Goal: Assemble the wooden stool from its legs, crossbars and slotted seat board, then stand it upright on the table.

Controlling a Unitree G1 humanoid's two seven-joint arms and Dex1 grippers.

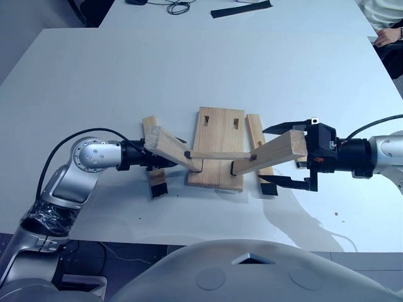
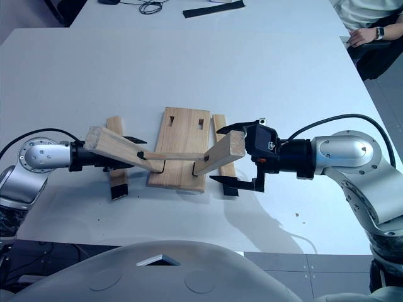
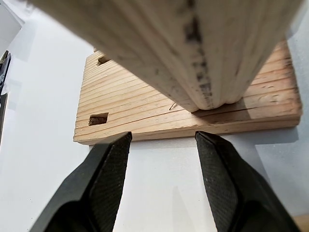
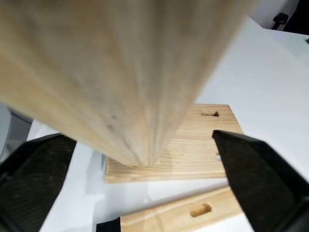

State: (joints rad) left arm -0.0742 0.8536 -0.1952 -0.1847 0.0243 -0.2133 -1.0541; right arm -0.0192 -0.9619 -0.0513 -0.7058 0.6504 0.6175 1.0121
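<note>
Two wooden legs joined by a thin crossbar [image 1: 220, 155] stand tilted in the slotted seat board [image 1: 214, 129], which lies flat on the white table. My left gripper [image 1: 171, 154] is part open under the left leg [image 1: 165, 146], whose lower end touches the board [image 3: 145, 101]. My right gripper [image 1: 264, 156] stands wide open around the raised end of the right leg [image 1: 277, 151], its fingers clear of the wood on both sides. In the right wrist view that leg [image 4: 120, 72] runs between the spread fingertips [image 4: 251, 159].
A spare leg [image 1: 156, 182] lies left of the board and another [image 1: 254, 129] right of it, both with black ends. A black strip [image 1: 242, 9] and cables [image 1: 179, 6] lie on the far table. A person's hand [image 1: 387, 34] rests at the far right.
</note>
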